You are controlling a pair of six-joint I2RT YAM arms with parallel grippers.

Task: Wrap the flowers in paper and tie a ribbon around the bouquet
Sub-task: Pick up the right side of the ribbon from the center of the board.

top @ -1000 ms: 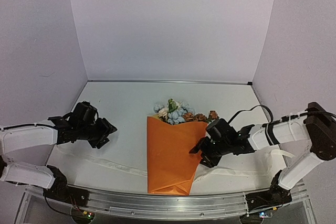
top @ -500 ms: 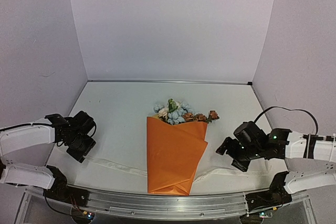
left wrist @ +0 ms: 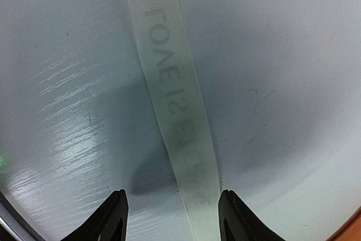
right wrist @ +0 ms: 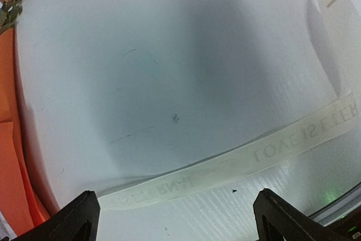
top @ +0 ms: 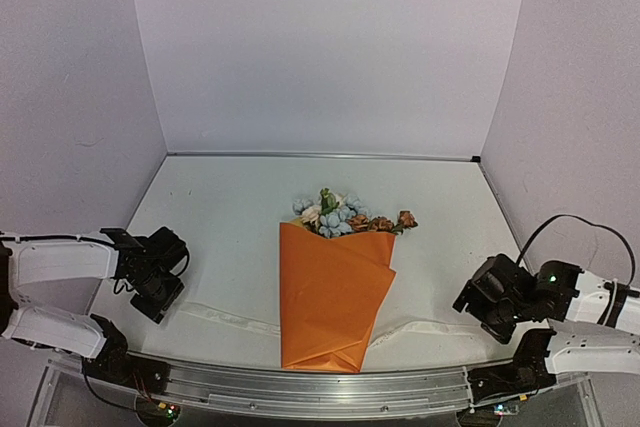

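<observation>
White surface [top: 230, 197], lilac walls around. Nearest me, at the bouquet's 8 o'clock, my left end effector [left wrist: 173, 202] is released, its fingers straddling the long cream printed fabric ribbon [left wrist: 175, 117] lying flat. At 4 o'clock my right end effector [right wrist: 177, 201] gapes wide, grasping nothing. The ribbon seems to pass beneath the orange paper cone bouquet [top: 330, 292], with its pastel flowers [top: 335, 215] pointing to 12. My worry is that the ribbon hugs the surface, so fingers may skid over it, or a tug may drag the unfastened wrap open.
</observation>
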